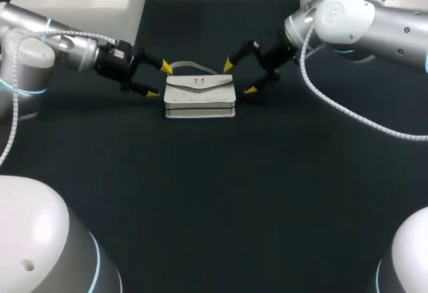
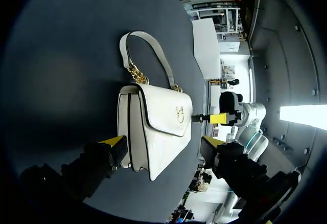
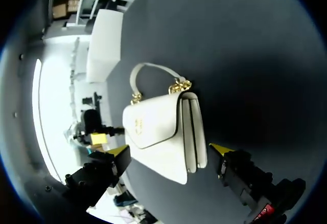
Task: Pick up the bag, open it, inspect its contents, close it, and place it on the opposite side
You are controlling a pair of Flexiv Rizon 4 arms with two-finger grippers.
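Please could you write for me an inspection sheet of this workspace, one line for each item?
Surface: dark table, flat.
Job's things: white bag lies flat, flap closed, handle at its back.
Clutter: nothing seen.
Grippers: left gripper open, fingers either side of one end of the bag; right gripper open likewise at the other end; neither grips it.
Cables: coiled white cable hangs along the right arm.
Surroundings: white boxes at the back of the table, shelves beyond.

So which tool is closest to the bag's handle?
The left tool: its rear tip is right by the handle; the right tool's is nearly as close.
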